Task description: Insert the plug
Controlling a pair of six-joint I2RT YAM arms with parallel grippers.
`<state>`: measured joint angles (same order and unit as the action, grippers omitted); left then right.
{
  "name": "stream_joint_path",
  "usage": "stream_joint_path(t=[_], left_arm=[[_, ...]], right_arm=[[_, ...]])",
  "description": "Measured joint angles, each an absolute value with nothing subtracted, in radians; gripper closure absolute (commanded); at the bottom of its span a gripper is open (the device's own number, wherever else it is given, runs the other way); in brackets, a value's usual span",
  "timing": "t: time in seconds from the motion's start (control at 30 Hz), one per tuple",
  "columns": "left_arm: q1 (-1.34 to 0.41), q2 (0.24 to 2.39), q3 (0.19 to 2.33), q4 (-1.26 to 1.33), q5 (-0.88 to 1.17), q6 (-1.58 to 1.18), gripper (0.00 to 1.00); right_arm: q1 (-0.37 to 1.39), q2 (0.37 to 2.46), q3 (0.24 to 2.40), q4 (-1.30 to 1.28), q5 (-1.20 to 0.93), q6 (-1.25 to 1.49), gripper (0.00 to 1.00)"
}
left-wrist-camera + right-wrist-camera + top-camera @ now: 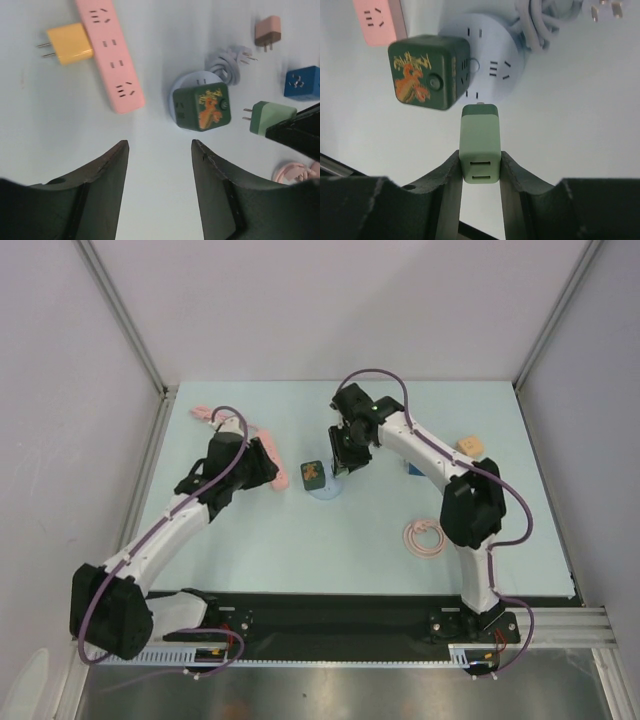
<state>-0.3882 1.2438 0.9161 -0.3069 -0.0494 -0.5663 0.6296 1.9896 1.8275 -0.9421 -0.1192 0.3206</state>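
Pale blue table point(300, 540) on my feed. Pink power strip point(110, 55) lying far left, yellow adapter point(72, 43) against its side. I see round white socket point(500, 55) mid-table, dark green cube point(202, 107) overlapping it, white cable point(225, 65) bundled just beside. Brown adapter point(268, 31) and blue cube point(302, 82) to right. Pink coiled cable point(426, 538) nearer arm bases.

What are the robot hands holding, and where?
Right hand pinches the green charger plug by its sides, near its port end. Left hand holds nothing.
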Motion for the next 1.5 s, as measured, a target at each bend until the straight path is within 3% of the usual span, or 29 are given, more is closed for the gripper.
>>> stream_joint_path(t=[0.3,0.67,1.5], left_arm=[[-0.342,1.092,0.731,-0.285,0.056,-0.618,0.38],[-0.341,0.901,0.719,-0.295,0.072,-0.601,0.34],[-0.318,0.792,0.720,-0.362,0.017,-0.532,0.24]], right_arm=[[0.647,2.202,2.117,-1.093,-0.113,0.290,1.00],[0.641,2.296,2.217,-1.189,-0.098,0.270,1.00],[0.626,2.391,2.354,-1.262,-0.088,0.235,1.00]])
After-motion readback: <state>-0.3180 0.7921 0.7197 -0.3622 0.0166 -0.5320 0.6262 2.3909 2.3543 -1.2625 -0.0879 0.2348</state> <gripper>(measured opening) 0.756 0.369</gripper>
